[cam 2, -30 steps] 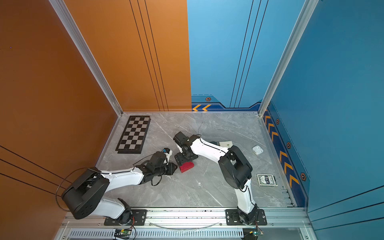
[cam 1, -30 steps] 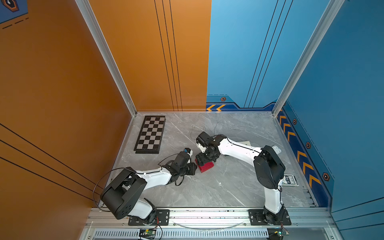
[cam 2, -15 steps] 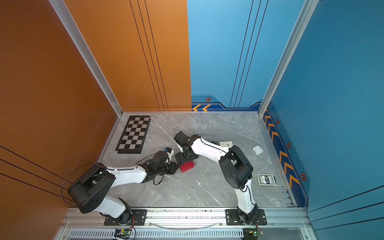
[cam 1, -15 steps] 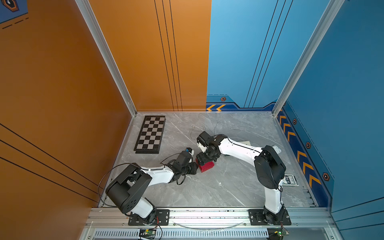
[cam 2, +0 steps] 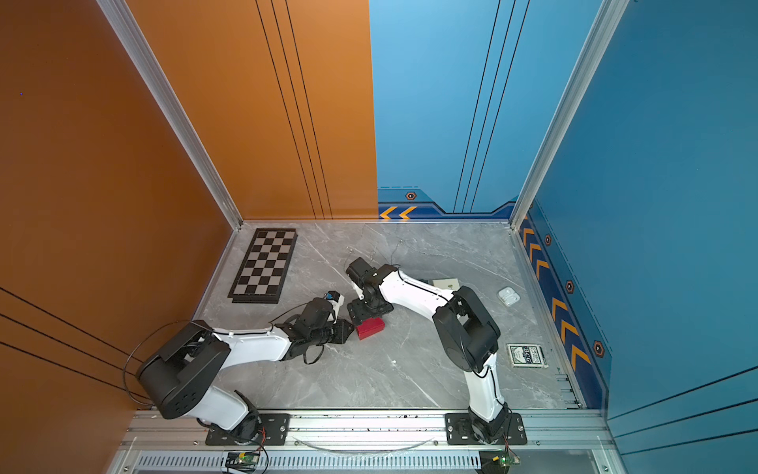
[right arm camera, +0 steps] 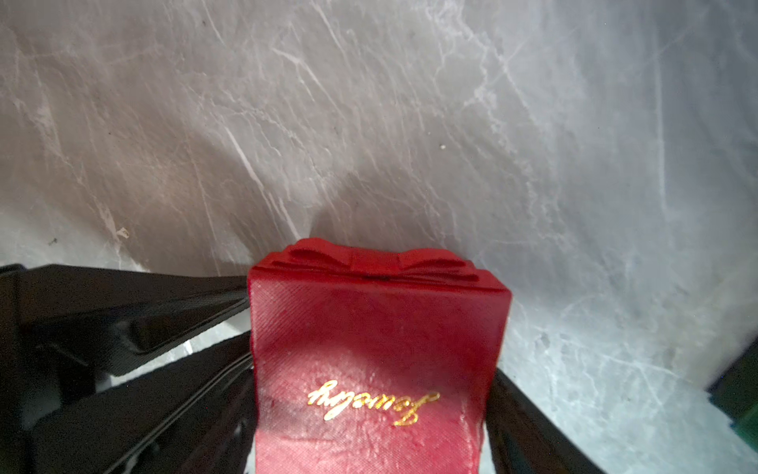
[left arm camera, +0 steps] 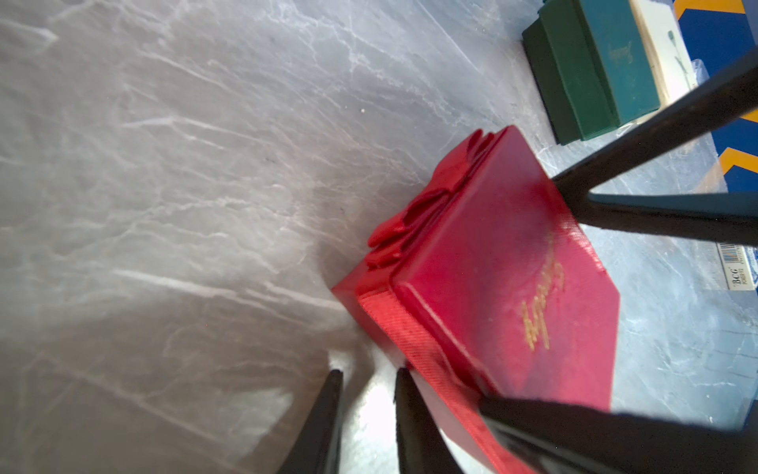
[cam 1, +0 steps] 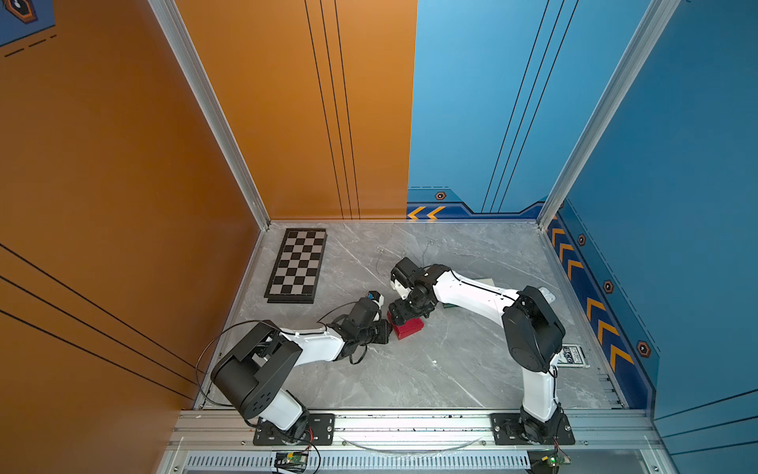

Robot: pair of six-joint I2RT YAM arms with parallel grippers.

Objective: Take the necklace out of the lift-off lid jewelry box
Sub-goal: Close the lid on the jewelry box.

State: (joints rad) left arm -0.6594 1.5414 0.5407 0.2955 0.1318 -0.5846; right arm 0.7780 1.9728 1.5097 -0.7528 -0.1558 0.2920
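Grey marble tabletop (cam 1: pixel 430 369): right claw (cam 1: pixel 404 315) gripped the red ribboned jewelry box (cam 1: pixel 411 328) across its lid; left claw (left arm camera: pixel 368 373) barely parted, empty, touching its side.

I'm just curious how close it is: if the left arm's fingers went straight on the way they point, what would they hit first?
The red jewelry box: its ribboned corner lies just ahead of the left fingers, with one tip seemingly almost touching it, though depth is hard to judge.
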